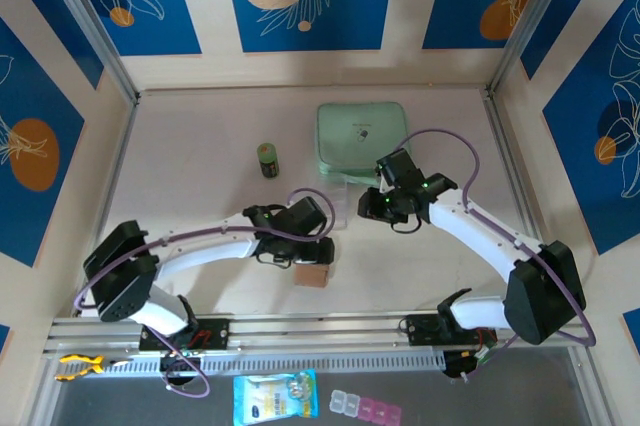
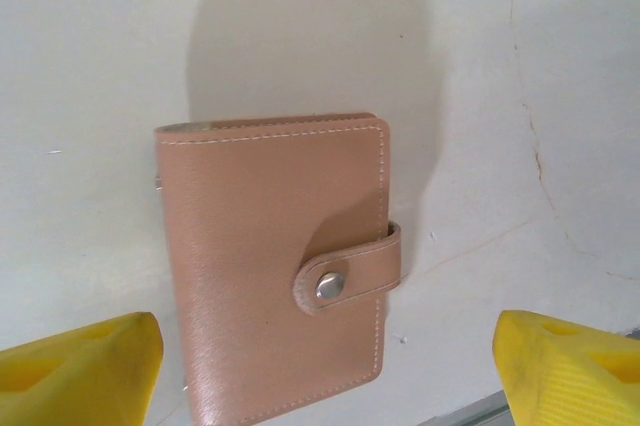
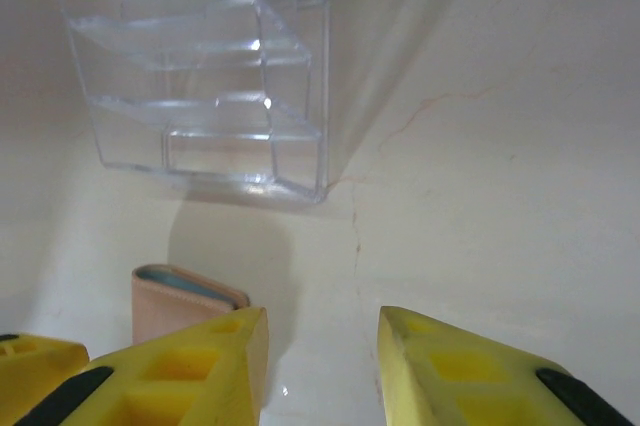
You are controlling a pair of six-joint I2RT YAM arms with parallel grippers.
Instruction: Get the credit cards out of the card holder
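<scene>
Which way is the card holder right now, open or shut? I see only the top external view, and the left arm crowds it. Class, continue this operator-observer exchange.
Observer: Shut. In the left wrist view the card holder lies flat, cover up, with its strap fastened by a metal snap.
Operator: Is the left gripper gripping it?
Observer: No. The left gripper is open, its yellow fingers spread wide, one on each side of the card holder.
</scene>
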